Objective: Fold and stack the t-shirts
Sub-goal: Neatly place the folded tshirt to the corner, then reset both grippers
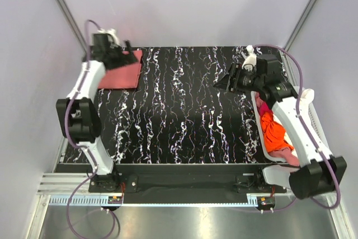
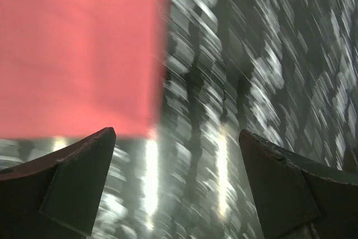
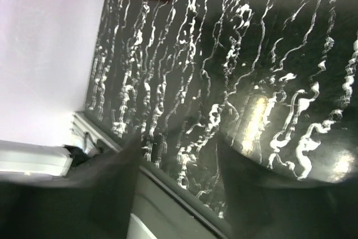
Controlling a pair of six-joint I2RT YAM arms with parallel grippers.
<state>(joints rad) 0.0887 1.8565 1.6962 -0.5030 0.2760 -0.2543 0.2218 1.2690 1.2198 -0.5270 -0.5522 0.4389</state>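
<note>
Wrapping up the placing step, by the look of it: folded salmon-pink t-shirt (image 1: 120, 74) flat at the far left corner of the counter (image 1: 184, 116), left end effector (image 2: 176, 135) well above its edge, jaws wide apart and empty. Right end effector (image 3: 178, 144) over the counter's right side, jaws apart, holding nothing. Calls next for reaching into the white basket (image 1: 260, 117) at the right and lifting one of the remaining t-shirts (image 1: 274, 132) out for spreading mid-counter.
</note>
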